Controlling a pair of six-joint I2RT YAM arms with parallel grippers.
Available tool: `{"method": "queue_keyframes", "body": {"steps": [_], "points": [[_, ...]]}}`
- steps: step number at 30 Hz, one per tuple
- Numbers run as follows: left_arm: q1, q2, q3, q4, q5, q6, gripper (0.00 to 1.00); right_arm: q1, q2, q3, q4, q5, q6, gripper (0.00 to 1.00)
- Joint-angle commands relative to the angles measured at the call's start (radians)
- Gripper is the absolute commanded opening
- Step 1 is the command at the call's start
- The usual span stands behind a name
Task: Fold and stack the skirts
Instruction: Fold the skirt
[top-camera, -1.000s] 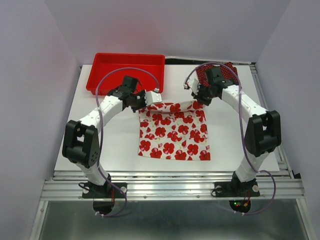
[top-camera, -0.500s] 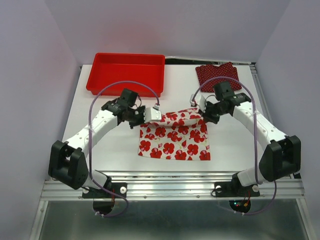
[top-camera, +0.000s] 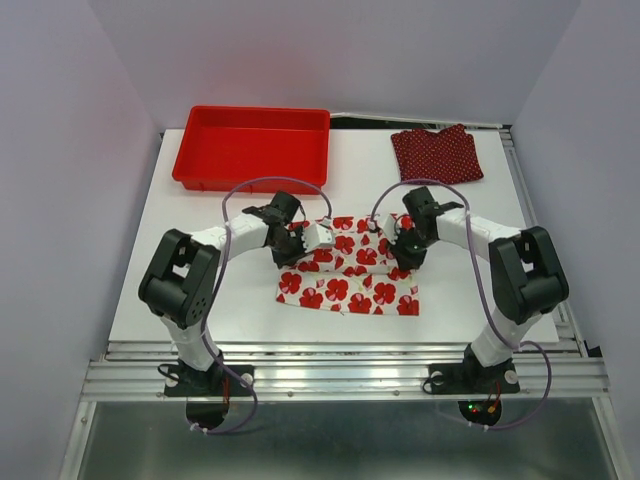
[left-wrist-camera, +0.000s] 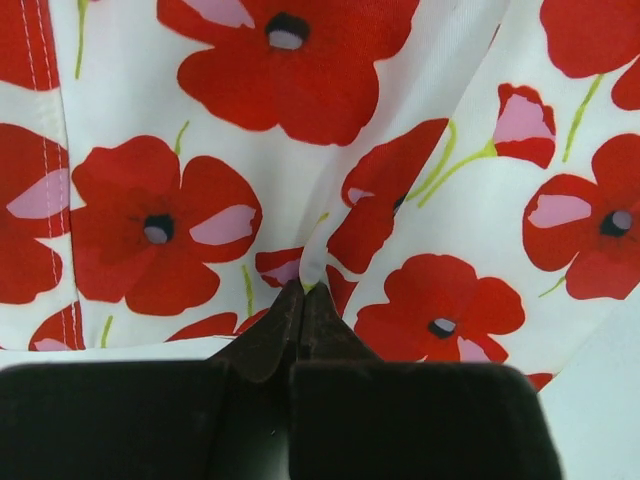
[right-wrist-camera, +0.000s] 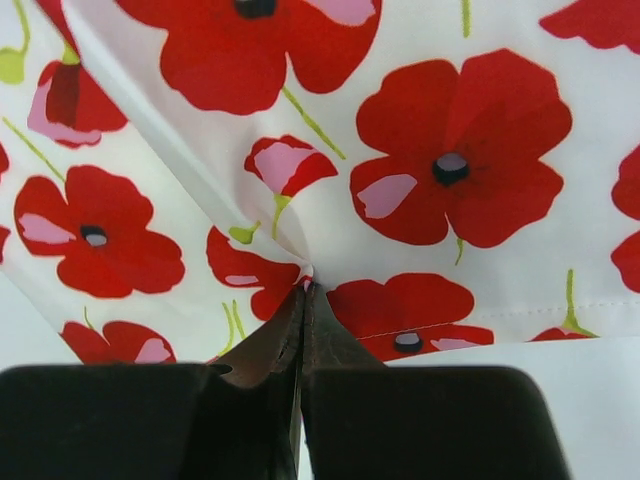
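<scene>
The white skirt with red flowers lies in the middle of the table, its far edge pulled over toward the near edge. My left gripper is shut on a pinch of that cloth at its left side, and the wrist view shows the flowered skirt bunched at my left gripper. My right gripper is shut on the cloth at its right side, with the flowered skirt puckering at my right gripper. The dark red dotted skirt lies flat at the far right.
A red plastic tray stands at the far left of the white table. Purple cables loop over both arms. Grey walls close in on both sides, and a metal rail runs along the near edge.
Both grippers have carried the flowered skirt's far edge toward the near edge, from the table's far half down over the cloth. The skirt now looks shorter, folded over itself.
</scene>
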Motion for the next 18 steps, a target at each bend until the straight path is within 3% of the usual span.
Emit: {"method": "queue_keyframes", "body": {"steps": [1, 7, 10, 18], "points": [[0.012, 0.056, 0.054, 0.078, -0.086, -0.068, 0.0, 0.002, 0.095, 0.11, 0.116, 0.086, 0.002, 0.01], [0.044, 0.039, 0.134, 0.068, -0.1, -0.094, 0.0, 0.002, 0.117, 0.266, 0.088, 0.123, -0.047, 0.01], [0.061, 0.006, 0.18, 0.06, -0.1, -0.098, 0.0, 0.002, 0.111, 0.338, -0.006, 0.108, -0.056, 0.01], [0.087, -0.116, 0.249, -0.081, -0.036, -0.091, 0.0, 0.002, -0.055, 0.346, -0.106, 0.091, -0.085, 0.01]]}}
